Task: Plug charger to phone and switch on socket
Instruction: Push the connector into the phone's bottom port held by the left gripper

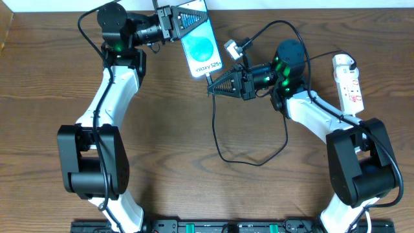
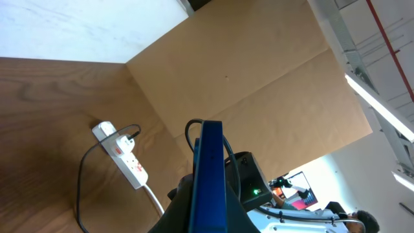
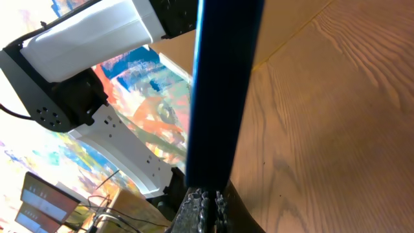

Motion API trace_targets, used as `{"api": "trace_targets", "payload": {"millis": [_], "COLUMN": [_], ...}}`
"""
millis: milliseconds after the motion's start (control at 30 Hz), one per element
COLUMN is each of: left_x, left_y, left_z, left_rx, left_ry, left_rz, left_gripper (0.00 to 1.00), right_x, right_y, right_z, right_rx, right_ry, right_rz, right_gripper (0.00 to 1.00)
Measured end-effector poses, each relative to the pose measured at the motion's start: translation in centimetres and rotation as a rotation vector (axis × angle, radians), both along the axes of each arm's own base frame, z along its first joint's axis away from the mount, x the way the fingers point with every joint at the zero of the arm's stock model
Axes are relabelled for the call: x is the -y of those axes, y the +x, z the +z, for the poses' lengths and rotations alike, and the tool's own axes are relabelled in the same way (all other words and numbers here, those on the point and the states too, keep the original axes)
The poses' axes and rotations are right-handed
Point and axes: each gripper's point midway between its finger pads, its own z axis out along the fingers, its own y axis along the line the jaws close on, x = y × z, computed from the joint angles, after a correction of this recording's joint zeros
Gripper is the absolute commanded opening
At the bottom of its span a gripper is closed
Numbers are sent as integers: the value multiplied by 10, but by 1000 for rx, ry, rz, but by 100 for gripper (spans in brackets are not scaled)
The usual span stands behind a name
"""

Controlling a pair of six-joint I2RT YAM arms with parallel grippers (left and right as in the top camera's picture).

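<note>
The phone (image 1: 202,50) sits near the table's (image 1: 168,142) 12 o'clock edge, its top end clamped in my left gripper (image 1: 202,21). At its 6 o'clock end my right gripper (image 1: 211,89) is closed by the charger (image 1: 218,139) tip; I cannot tell whether it pinches the tip. The cable loops toward 6. The socket (image 1: 349,83) lies at 2 o'clock.

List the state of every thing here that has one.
phone: screen lit, gripped at its top end.
charger: plug tip at the phone's bottom edge, seating unclear; far end in the socket.
socket: switch position unreadable.
left gripper: shut on phone.
right gripper: shut on charger.
</note>
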Motion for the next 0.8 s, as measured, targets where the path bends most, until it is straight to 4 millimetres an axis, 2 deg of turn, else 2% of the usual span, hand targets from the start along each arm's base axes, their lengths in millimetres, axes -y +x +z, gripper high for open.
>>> {"api": "trace_targets", "payload": {"millis": [800], "left_x": [0], "left_y": [-2], "left_z": [-1], "left_rx": [11], "left_ry": [6], "left_rz": [-10], "left_gripper": [8], "right_x": [1], "right_y": [0], "right_z": [0], "right_rx": [-1], "right_ry": [-1], "right_rz": [2], "right_gripper": [1]}}
